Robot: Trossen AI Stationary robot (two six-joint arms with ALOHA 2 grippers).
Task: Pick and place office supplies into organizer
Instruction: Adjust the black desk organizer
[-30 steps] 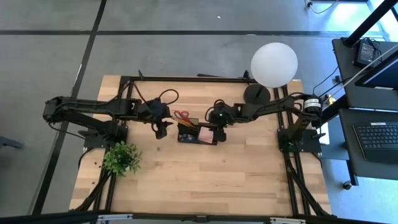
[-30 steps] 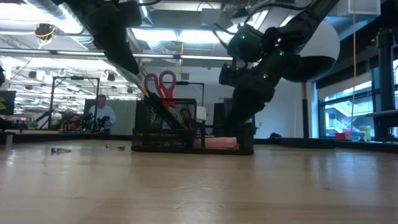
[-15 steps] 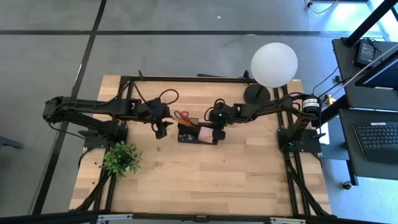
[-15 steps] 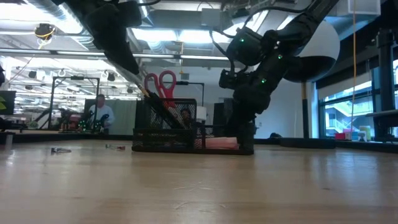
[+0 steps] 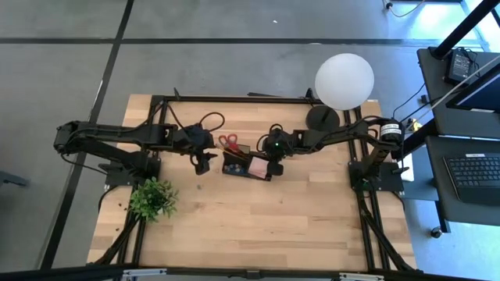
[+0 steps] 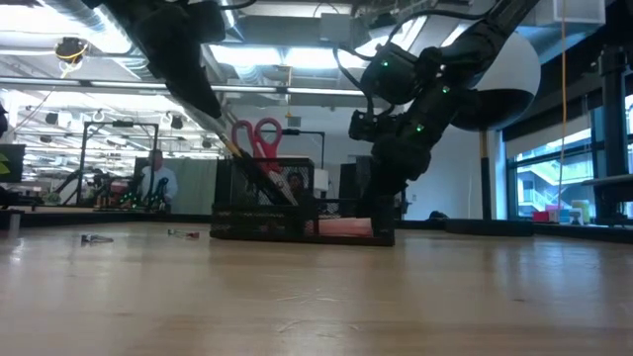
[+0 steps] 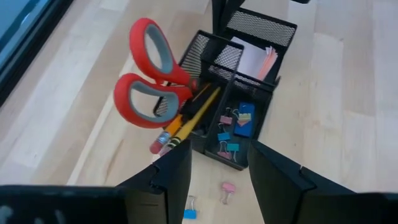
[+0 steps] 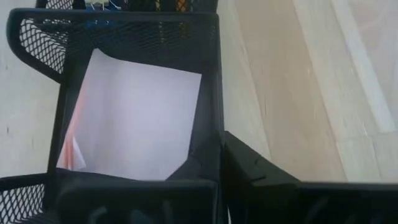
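Now right gripper [image 5: 270,166] pinched on organizer [image 5: 247,167] wall, left gripper [image 5: 202,163] open, empty, beside it

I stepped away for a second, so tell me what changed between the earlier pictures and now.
The right gripper shut on the organizer, pinching its end wall beside the pink sticky-note pad, and the organizer slid slightly toward the left arm's side and turned a little. The left gripper stayed open, hovering beside the organizer; scissors and pencils stayed standing in it.
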